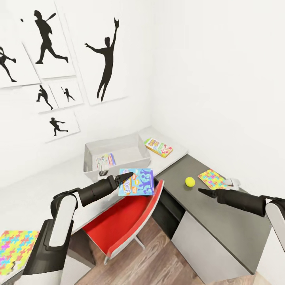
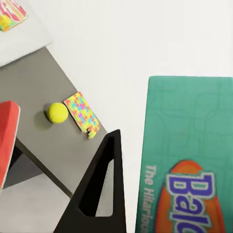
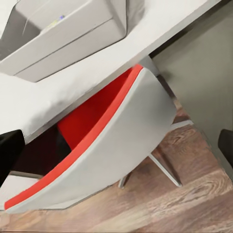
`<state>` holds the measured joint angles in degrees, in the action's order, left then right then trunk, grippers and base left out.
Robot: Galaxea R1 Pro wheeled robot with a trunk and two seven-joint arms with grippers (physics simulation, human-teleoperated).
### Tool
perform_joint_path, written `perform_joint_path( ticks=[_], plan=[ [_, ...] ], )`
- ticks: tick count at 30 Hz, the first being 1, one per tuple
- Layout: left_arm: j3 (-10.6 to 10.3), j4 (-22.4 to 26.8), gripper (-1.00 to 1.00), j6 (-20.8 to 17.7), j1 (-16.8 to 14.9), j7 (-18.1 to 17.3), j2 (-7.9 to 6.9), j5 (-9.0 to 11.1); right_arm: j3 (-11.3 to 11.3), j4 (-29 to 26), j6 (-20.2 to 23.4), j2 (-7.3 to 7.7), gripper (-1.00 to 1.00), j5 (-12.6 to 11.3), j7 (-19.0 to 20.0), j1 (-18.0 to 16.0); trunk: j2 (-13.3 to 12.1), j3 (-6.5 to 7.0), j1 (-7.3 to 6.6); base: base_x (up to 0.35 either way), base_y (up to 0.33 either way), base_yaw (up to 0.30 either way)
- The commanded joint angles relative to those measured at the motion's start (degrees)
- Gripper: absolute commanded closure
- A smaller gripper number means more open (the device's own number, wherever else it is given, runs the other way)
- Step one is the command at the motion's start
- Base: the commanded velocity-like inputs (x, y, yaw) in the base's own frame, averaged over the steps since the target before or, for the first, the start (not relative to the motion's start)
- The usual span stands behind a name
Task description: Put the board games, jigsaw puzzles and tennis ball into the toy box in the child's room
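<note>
While the left claw (image 1: 127,174) grips the blue board game (image 1: 136,182) by its far-left corner, the box hangs above the red chair (image 1: 126,219), just in front of the toy box (image 1: 117,156). The tub lies directly ahead of that claw, its long axis running left to right, so a short forward carry should clear the rolled rim. Inside the tub, one board game (image 1: 105,160) already lies flat. A second jigsaw puzzle (image 1: 18,247) sits at far left on the tabletop (image 1: 47,186). Right of the tub rests the yellow-orange board game (image 1: 158,147). Further right, the tennis ball (image 1: 190,181) and a jigsaw puzzle (image 1: 213,179) lie nearest the right claw (image 1: 202,191); whether that claw is released or clenched cannot be told.
</note>
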<state>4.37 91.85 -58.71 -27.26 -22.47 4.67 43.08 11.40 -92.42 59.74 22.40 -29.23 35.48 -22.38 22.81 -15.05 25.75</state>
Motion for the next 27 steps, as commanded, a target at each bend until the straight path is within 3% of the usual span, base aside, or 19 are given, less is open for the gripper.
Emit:
perform_joint_path(
  ticks=[1,11,20,27],
  plan=[
    [0.0,0.0,1.0,-0.4,-0.1,-0.5,0.08,-0.3,0.1,0.0,0.3,0.01,-1.0,0.3,0.5,0.0,0.1,-0.11,0.03,0.007,-0.002,0.289],
    [-0.6,0.0,1.0,-0.4,-0.2,-0.5,0.08,-0.3,0.3,0.0,0.3,0.01,-1.0,0.3,0.5,0.0,0.1,-0.11,0.03,0.033,-0.014,0.161],
    [-0.7,0.0,1.0,-0.3,-0.2,-0.4,0.08,-0.4,0.2,0.0,0.3,-0.09,-1.0,0.3,0.5,0.0,0.1,-0.11,0.03,0.246,-0.094,0.039],
    [-0.8,0.0,1.0,-0.3,-0.2,-0.4,0.08,-0.3,0.1,0.0,0.3,-0.13,-1.0,0.3,0.5,0.0,0.1,-0.11,0.03,0.141,-0.02,0.233]
  ],
)
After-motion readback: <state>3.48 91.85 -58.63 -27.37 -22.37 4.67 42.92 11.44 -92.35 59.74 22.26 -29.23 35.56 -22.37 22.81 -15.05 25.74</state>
